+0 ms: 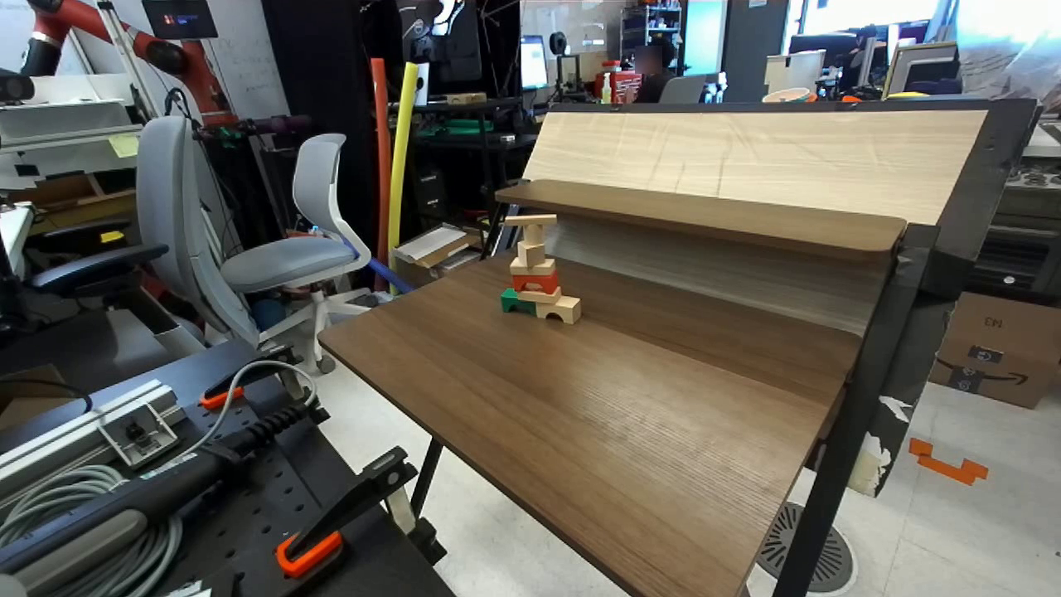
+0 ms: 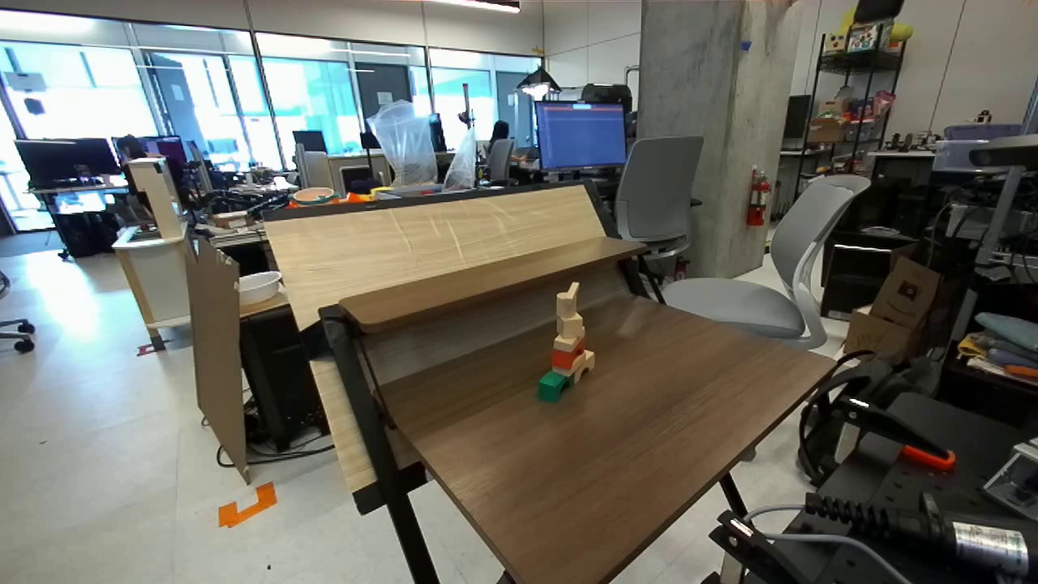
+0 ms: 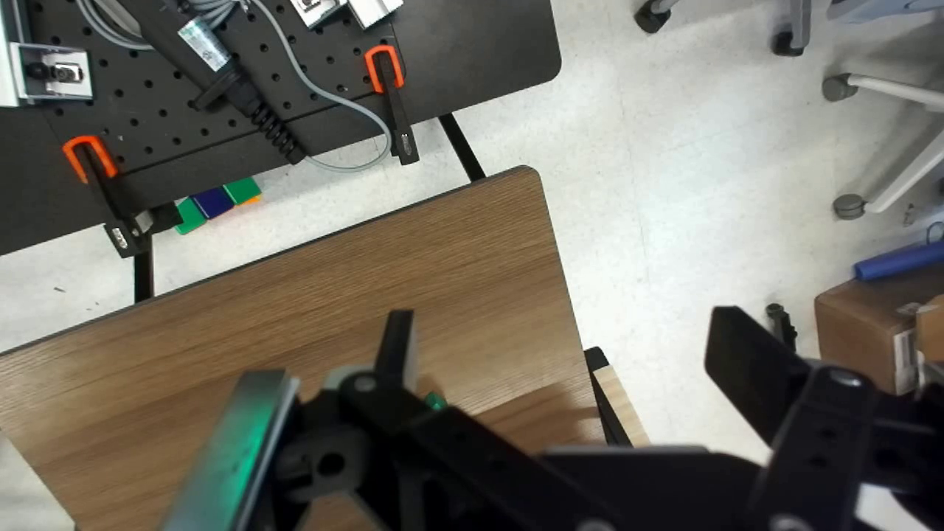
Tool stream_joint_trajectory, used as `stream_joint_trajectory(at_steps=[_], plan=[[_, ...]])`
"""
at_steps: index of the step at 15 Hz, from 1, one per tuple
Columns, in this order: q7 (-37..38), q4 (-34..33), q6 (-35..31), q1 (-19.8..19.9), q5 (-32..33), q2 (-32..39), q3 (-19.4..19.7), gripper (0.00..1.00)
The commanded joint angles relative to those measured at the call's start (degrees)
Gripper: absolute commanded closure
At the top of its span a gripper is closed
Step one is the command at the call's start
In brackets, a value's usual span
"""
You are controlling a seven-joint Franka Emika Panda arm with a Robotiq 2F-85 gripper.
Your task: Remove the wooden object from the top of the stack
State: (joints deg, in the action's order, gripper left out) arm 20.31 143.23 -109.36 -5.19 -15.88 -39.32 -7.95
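The stack (image 1: 533, 267) is a small tower of pale wooden blocks with a red piece and a green block low down. It stands on the brown table (image 1: 597, 398) and also shows in an exterior view (image 2: 569, 328). The wooden object (image 1: 530, 220) is a thin pale block lying across the top; it also shows nearly end-on in an exterior view (image 2: 574, 292). My gripper (image 3: 563, 321) is open and empty in the wrist view, above the table's edge. Only a green bit (image 3: 435, 401) of the stack shows behind a finger; the rest is hidden. Neither exterior view shows the gripper.
A raised brown shelf (image 1: 704, 211) and a tilted pale panel (image 1: 754, 157) stand along the table's back, close to the stack. A black bench (image 3: 472, 51) with orange clamps and a cable lies across a gap. Grey chairs (image 1: 286, 265) stand beyond the table's end.
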Motion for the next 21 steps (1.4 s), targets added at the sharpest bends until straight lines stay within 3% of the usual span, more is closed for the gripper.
stream_joint_trajectory(at_steps=[1,5,8,13,16,21], plan=[[-0.3,-0.2,0.3,0.7,-0.3,0.0,-0.5,0.0],[6.3,3.4,-11.9,2.4,-1.9,4.2,-3.0,0.0],[14.6,2.9,-22.2,5.5,0.4,11.9,-5.3,0.0],[31.4,-1.8,-34.1,11.6,10.4,26.9,-7.2,0.0],[44.3,-7.2,-35.5,13.2,20.0,35.1,-5.7,0.0],[57.2,-17.4,-34.3,9.1,28.7,47.1,0.6,0.0]])
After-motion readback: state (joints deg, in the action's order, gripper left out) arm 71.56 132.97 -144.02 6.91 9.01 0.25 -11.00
